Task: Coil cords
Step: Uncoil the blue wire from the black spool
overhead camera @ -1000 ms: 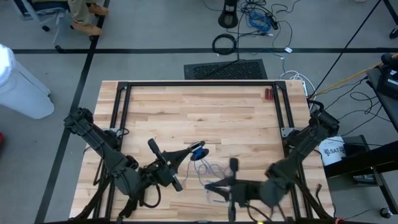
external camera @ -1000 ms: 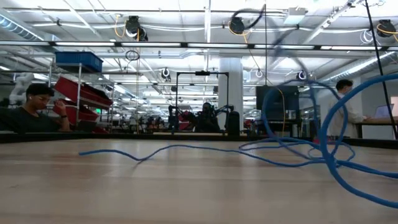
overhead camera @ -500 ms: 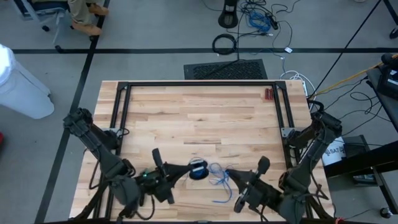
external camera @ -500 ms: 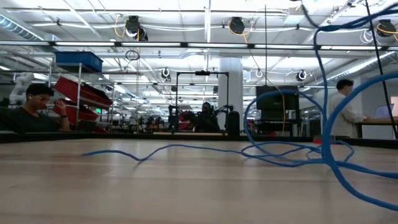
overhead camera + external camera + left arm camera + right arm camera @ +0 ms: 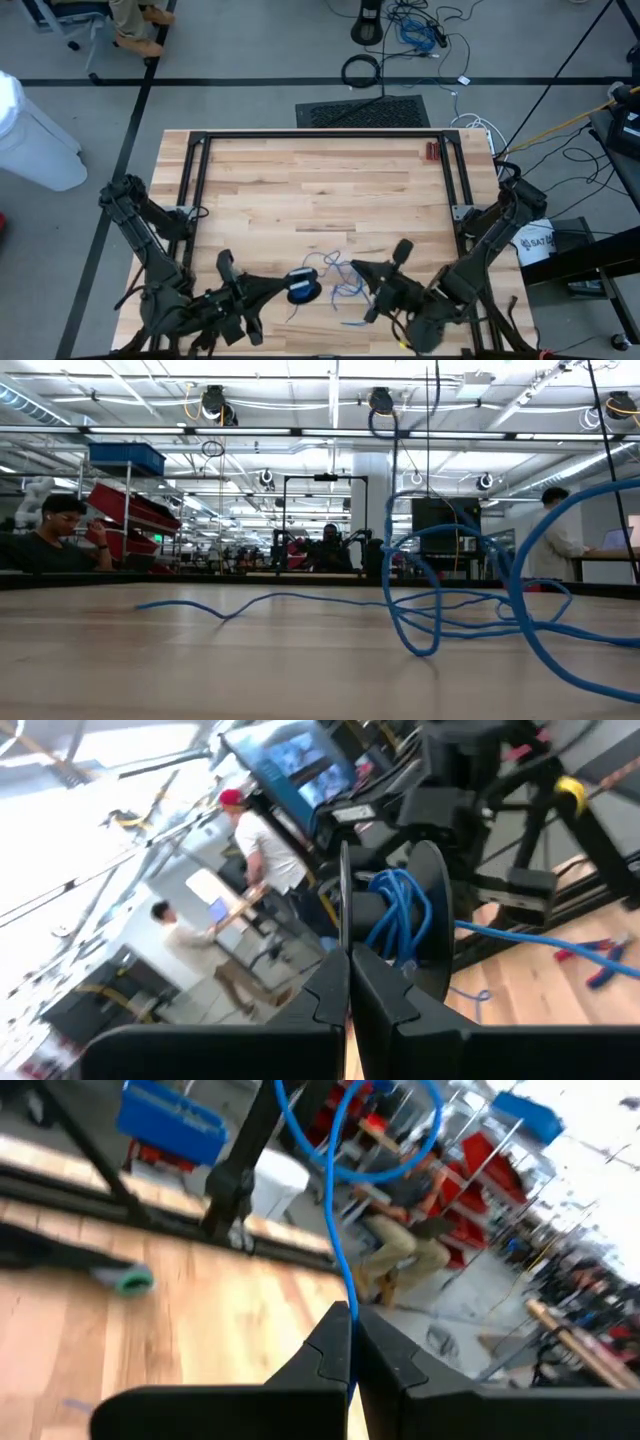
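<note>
Wooden table point(image 5: 300, 190), loose blue cord point(image 5: 340, 280) between 2 closed end effectors, pliers point(image 5: 430, 151) far off.

Lower part of the spool point(image 5: 425, 915) hidden behind the shut fingertips of the left gripper point(image 5: 349, 982) in the left wrist view; rim gripped edge-on. Blue cord point(image 5: 335, 1200) cut off by the top edge in the right wrist view, lower end lost between the closed fingers of the right gripper point(image 5: 351, 1342). In the low view, cord loops point(image 5: 450, 595) cut off at the right edge, both grippers out of frame. Red object point(image 5: 431, 151) at the table's far edge too small to identify from above.
</note>
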